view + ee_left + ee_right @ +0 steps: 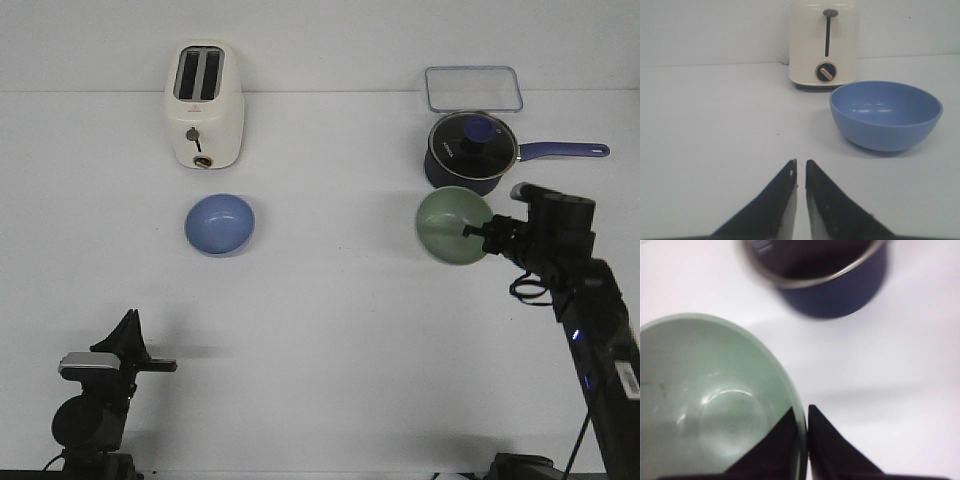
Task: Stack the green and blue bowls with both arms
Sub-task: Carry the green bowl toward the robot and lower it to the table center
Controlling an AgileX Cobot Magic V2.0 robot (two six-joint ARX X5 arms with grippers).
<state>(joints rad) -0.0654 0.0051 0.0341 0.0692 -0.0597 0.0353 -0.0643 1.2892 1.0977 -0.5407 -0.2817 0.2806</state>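
Front view puts my right gripper (472,231) at the green bowl (452,226), which is just in front of the dark blue saucepan (470,152), its rim overlapping the pot's base in this view. Right wrist view shows the grip: one finger (775,445) lies inside the bowl (710,400), the other outside, and the rim is pinched between them, so I read that gripper as clamped on the green bowl's wall. The saucepan (830,280) appears blurred beyond the rim.

My left gripper (135,345) hangs well short of the blue bowl (219,224), on the near side of the toaster (204,104). Left wrist view shows its two fingers (770,200) drawn almost together with only a thin slit between them and nothing held. The blue bowl (885,115) stands upright on the white table (715,130), just in front of the toaster (824,44) and slightly to one side of it. The two bowls are well apart, the green one lifted off the table.

A clear lidded container (473,88) lies behind the saucepan.
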